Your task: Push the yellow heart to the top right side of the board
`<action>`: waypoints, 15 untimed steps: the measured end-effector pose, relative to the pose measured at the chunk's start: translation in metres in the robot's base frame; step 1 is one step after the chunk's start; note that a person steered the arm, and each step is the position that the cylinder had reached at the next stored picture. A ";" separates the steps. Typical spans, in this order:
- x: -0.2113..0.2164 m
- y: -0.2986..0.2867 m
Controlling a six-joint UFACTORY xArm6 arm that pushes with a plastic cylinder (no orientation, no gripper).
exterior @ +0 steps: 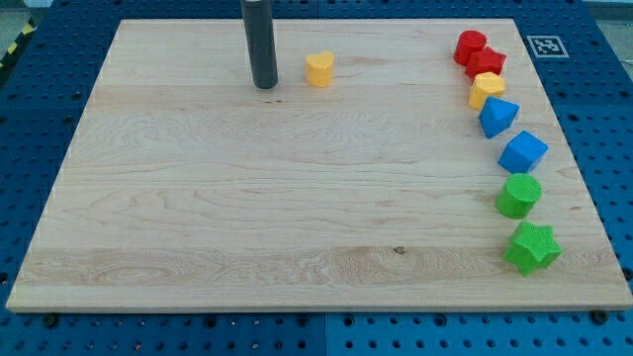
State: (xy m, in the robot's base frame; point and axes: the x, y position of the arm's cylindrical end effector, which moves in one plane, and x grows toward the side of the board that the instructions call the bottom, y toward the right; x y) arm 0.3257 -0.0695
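my tip (264, 86) stands on the wooden board (247, 218) near the view's top edge, a bit left of the middle. the arm has no claw, only this dark rod, so there is nothing to open or close, and it holds nothing.

the yellow heart (318, 69) lies just to the view's right of my tip, near but not touching; a small gap of bare wood shows between them. the heart is close to the top edge of the board, with only a narrow strip of wood above it.

to the view's right of the heart the wood is open along the top edge until the red blocks in the top right corner. there a column of blocks runs down the right side, close to the right edge: a red block (470, 46) of rounded shape, a red star (487, 63) touching it, a yellow block (486, 90) just below, a blue triangle-like block (497, 117), a blue cube-like block (522, 151), a green rounded block (519, 195) and a green star (532, 247). the upper four stand tightly together, the lower ones a little apart.

the middle, the left side and the bottom of the board are open wood. around the board is a blue perforated table (40, 89), with a printed marker (544, 44) beside the top right corner.
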 end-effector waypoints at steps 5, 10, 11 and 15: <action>0.007 0.102; -0.054 0.118; -0.065 0.107; -0.103 0.105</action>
State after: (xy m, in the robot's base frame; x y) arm 0.2231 0.0354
